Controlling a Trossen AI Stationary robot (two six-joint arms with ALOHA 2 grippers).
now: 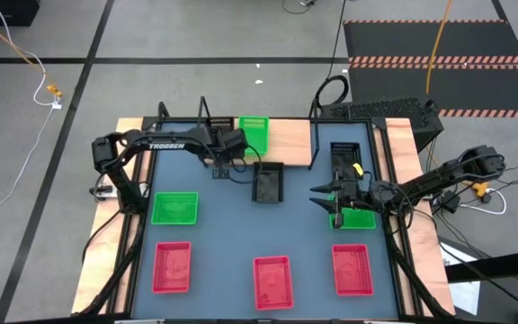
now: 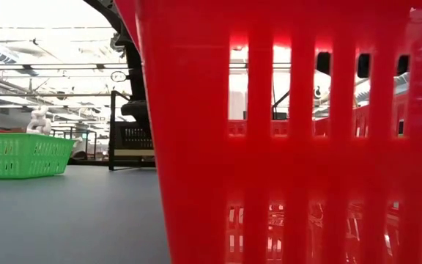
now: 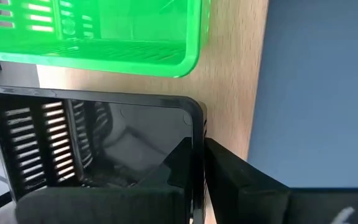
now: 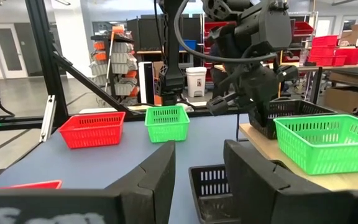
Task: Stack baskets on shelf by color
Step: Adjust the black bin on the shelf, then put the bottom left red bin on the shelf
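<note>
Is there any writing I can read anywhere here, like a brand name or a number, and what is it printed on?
"TROSSEN": white letters on the left arm, read in the high view.
Pale marks on the right arm's own wrist housing, at the edge of the right wrist view: cut off, not readable.
Boxes and bins on the racks in the room behind: any labels are too small to read.
No writing shows on the baskets or the shelf.
</note>
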